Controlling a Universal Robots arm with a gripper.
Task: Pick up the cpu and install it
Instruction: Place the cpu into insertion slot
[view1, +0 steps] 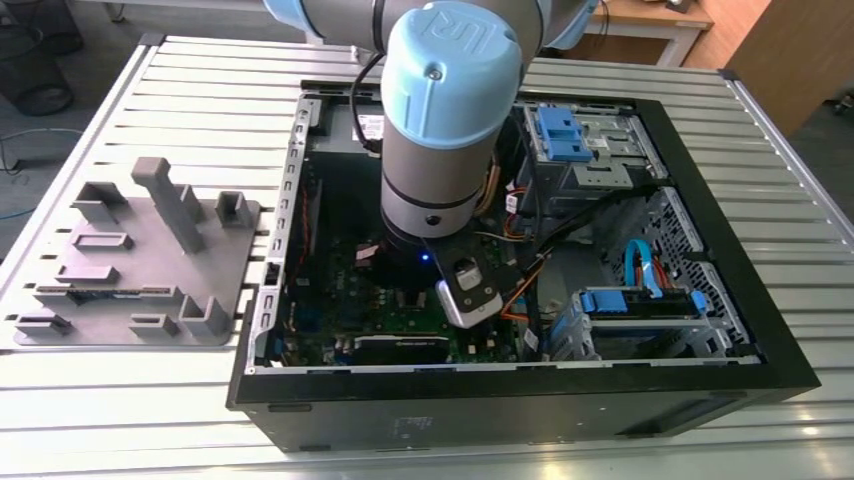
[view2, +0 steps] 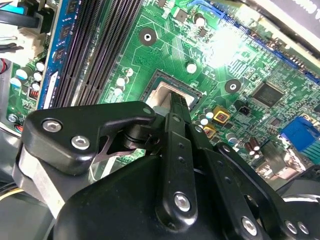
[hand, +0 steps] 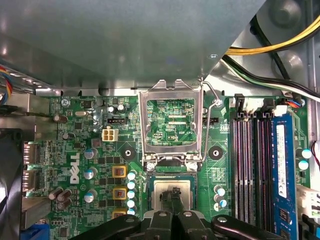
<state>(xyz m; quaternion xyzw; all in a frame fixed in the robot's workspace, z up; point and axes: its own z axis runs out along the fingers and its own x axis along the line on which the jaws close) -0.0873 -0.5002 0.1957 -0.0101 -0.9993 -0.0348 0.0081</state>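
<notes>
The cpu (hand: 165, 189) is a small silver square lying flat in the motherboard's socket, seen as the cpu (view2: 162, 92) in the second wrist view. My gripper (hand: 174, 194) hangs right over it with its black fingers drawn together, their tip at or just above the chip's top; nothing sits between them. The second wrist view shows the gripper (view2: 176, 102) edge-on over the same spot. The silver hinged socket plate (hand: 171, 125) stands flipped open beside the socket, its lever (hand: 212, 102) raised. In the exterior view my arm (view1: 441, 130) reaches straight down into the open computer case (view1: 534, 390).
Memory slots (hand: 250, 165) and a blue memory stick (hand: 280, 170) run beside the socket. Cable bundles (hand: 280, 45) and a drive cage (view1: 581, 140) crowd the case. A grey holder plate with blocks (view1: 134, 260) lies on the slatted table at the exterior view's left.
</notes>
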